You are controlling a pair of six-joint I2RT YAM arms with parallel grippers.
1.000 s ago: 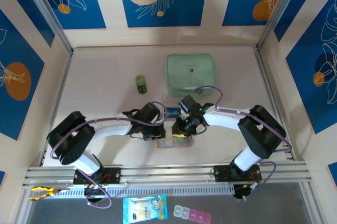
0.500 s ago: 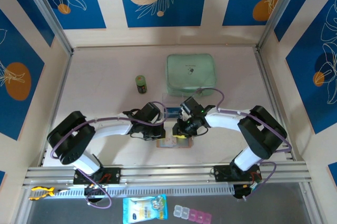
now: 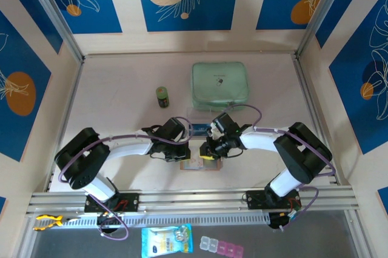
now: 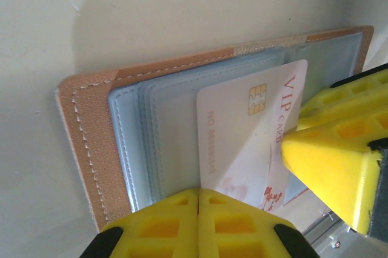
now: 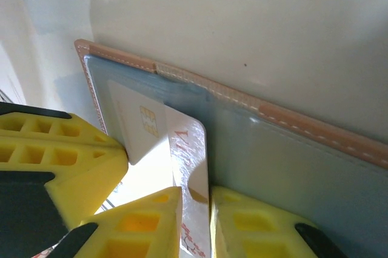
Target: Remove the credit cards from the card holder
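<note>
pale desk [image 3: 121,119] inside cream walls [image 3: 124,9] with blue floral panels, mint-green case [image 3: 220,86] and green can [image 3: 162,96] toward the far edge, open card holder [image 4: 91,125] by the near edge's middle, left gripper [image 4: 198,194] fingers together on it, right gripper [image 5: 194,194] part open around a white credit card [image 5: 185,143].

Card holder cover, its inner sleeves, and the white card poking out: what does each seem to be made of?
Card holder cover: tan leather or imitation leather, matte, with pale stitching along the edge.
Inner sleeves: soft clear plastic, greyish, with the stacked layers showing through.
Card: probably stiff white plastic, smooth and slightly glossy, with a gold chip and red print.
</note>
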